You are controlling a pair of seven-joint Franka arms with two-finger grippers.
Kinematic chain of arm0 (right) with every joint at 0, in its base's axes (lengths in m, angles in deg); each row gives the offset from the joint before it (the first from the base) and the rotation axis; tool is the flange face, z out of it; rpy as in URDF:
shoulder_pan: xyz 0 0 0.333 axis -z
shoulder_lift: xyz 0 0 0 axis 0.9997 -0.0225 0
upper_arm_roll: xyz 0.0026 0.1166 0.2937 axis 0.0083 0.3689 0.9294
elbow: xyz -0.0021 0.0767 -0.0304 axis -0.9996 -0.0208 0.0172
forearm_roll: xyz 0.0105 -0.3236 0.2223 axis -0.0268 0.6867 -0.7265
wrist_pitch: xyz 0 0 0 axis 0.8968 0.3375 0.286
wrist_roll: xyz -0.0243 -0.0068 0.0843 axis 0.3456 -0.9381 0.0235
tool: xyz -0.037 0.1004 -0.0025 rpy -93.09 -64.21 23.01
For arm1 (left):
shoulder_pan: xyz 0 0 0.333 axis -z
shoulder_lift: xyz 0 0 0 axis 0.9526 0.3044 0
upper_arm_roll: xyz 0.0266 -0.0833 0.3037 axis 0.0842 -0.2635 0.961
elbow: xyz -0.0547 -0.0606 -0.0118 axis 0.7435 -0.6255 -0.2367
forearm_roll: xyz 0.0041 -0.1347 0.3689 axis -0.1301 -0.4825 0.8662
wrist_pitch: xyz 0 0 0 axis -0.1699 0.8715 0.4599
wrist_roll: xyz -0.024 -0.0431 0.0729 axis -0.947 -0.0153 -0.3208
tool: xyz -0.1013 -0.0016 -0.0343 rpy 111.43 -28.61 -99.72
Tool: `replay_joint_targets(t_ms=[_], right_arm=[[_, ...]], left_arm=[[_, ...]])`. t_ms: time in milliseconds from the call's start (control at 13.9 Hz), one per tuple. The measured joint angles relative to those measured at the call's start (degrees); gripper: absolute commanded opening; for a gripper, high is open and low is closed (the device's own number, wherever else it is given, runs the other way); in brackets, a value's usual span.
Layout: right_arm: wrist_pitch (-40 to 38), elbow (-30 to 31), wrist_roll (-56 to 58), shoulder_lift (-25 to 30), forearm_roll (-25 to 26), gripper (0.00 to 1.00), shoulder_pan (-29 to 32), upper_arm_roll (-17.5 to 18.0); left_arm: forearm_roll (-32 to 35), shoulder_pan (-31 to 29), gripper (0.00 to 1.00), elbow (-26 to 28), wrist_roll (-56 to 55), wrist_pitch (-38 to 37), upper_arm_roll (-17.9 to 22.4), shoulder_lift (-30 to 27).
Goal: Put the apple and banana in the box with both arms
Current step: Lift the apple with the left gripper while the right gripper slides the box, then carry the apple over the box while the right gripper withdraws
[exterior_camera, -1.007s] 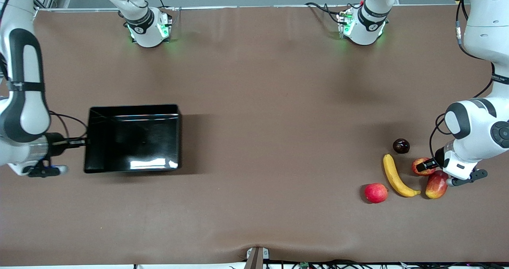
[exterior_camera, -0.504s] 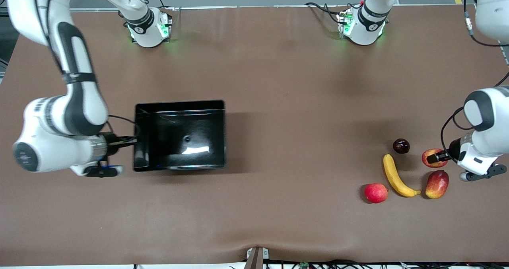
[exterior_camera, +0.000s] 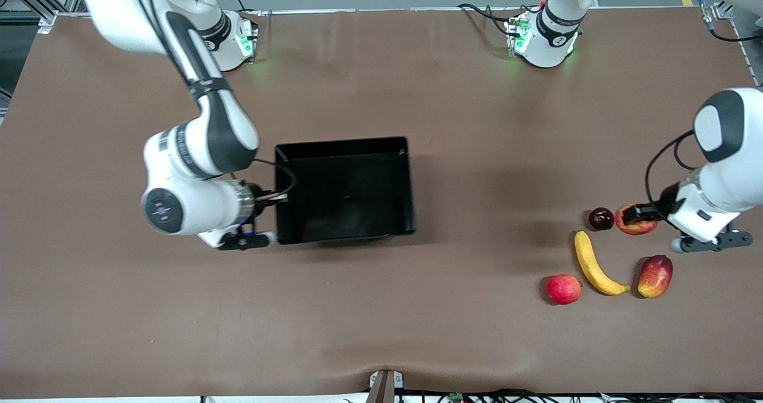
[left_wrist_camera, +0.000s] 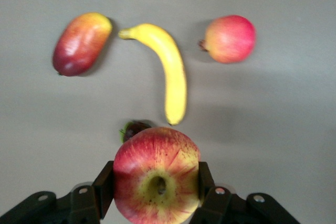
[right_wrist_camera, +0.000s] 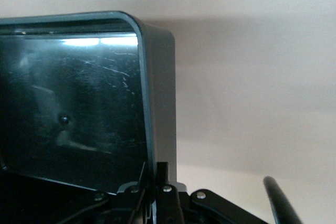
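Front view: high camera facing 2 arm bases, looking steeply down on whole table (exterior_camera: 453,123).

Left wrist view: close, looks down past left gripper (left_wrist_camera: 156,190) clamping apple (left_wrist_camera: 156,174); shares banana (left_wrist_camera: 167,66) and mango (left_wrist_camera: 81,43) with front view.

Right wrist view: very close, along wall of box (right_wrist_camera: 157,103) pinched by right gripper (right_wrist_camera: 160,190); shares box with front view.

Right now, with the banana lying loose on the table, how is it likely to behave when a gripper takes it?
The banana is long and curved, so a nudge would likely pivot it, not roll it. Its narrow body probably fits between the fingers if grasped across its middle; gripped near the dark tip it may droop. Its smooth skin could slip. The left gripper already holds the apple.
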Motion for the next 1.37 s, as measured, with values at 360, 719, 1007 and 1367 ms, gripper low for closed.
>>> replay_joint_targets(t_ms=[360,719,1007,1367], right_arm=[[12.08,3.18,-10.5,-2.58,-0.81,0.0,-9.47,0.0],[19.06,3.47,-17.06,-5.95,-1.95,0.99,-14.71,-0.04],[19.38,3.26,-18.07,-6.21,-2.44,1.0,-14.17,-0.93],[7.18,-1.36,-17.89,-2.78,-2.1,1.0,-7.66,-1.87]], left_arm=[[0.0,0.09,0.0,-0.97,-5.96,-3.27,-7.59,-0.3],[0.0,0.28,0.0,-0.9,-9.75,-3.57,-13.98,-0.27],[0.21,4.87,0.0,-0.45,-16.34,-3.44,-15.61,0.47],[5.29,13.82,0.0,-0.34,-29.76,0.21,-15.73,4.61]])
